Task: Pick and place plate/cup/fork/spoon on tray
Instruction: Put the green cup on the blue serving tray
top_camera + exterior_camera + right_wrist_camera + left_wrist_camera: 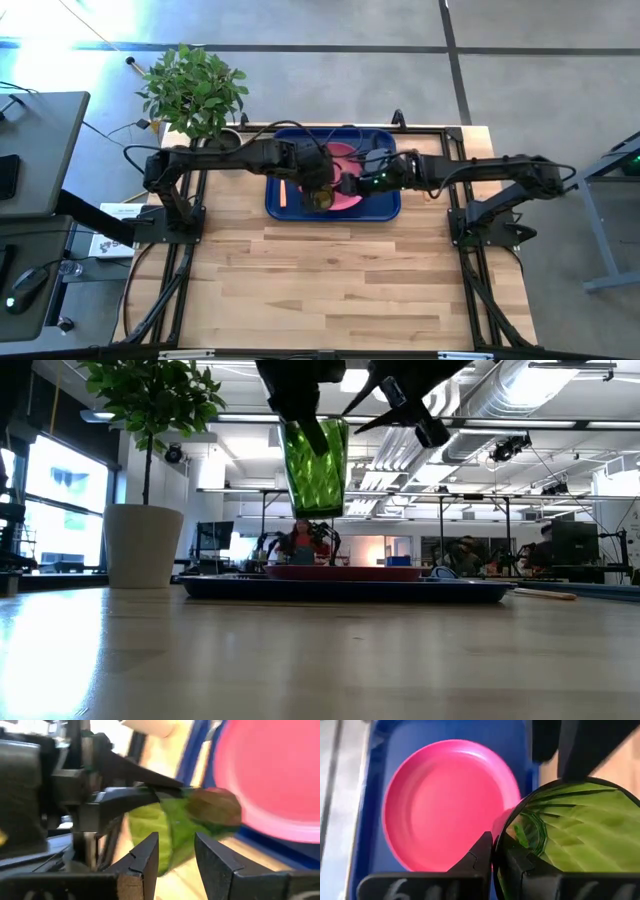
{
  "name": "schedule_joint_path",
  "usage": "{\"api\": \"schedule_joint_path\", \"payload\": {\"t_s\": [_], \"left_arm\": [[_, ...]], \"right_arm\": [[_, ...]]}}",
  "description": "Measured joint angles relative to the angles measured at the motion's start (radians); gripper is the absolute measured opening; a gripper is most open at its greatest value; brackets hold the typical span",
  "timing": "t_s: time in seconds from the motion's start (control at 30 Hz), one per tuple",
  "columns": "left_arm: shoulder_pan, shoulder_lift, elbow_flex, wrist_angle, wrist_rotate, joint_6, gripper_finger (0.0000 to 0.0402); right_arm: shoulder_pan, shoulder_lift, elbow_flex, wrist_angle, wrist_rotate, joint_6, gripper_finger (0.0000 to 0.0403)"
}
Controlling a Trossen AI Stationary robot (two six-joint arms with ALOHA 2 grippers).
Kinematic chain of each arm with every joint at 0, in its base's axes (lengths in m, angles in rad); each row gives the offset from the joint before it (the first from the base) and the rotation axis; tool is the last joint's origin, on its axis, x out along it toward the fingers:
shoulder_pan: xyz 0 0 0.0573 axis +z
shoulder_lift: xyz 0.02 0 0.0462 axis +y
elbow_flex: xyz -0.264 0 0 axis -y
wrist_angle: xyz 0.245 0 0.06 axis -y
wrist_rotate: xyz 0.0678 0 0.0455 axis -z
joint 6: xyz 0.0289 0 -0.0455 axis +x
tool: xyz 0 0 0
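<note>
I am holding the cup (314, 465) in the left tool (494, 862), its fingers pinching the rim, one inside and one outside, and the cup is hanging upright well clear of the table (300, 660). It is hovering over the tray's (385, 205) near edge, just beside the plate (447, 802), which is lying flat in the tray. The right tool (176, 852) is moving with fingers parted and empty, close beside the cup. I judge a straight descent is carrying the cup onto bare tray, provided it is clearing the plate's rim.
</note>
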Motion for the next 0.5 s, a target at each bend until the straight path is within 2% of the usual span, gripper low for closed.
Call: {"api": "schedule_joint_path", "payload": {"t_s": [0.2, 0.5], "left_arm": [[-0.011, 0.006, 0.000, -0.026, -0.005, 0.014, 0.0012], [-0.048, 0.004, -0.022, -0.180, 0.075, -0.117, 0.0012]], "right_arm": [[0.025, 0.021, 0.000, -0.032, -0.009, 0.001, 0.0117], [0.027, 0.004, 0.000, -0.137, -0.001, -0.014, 0.0117]]}}
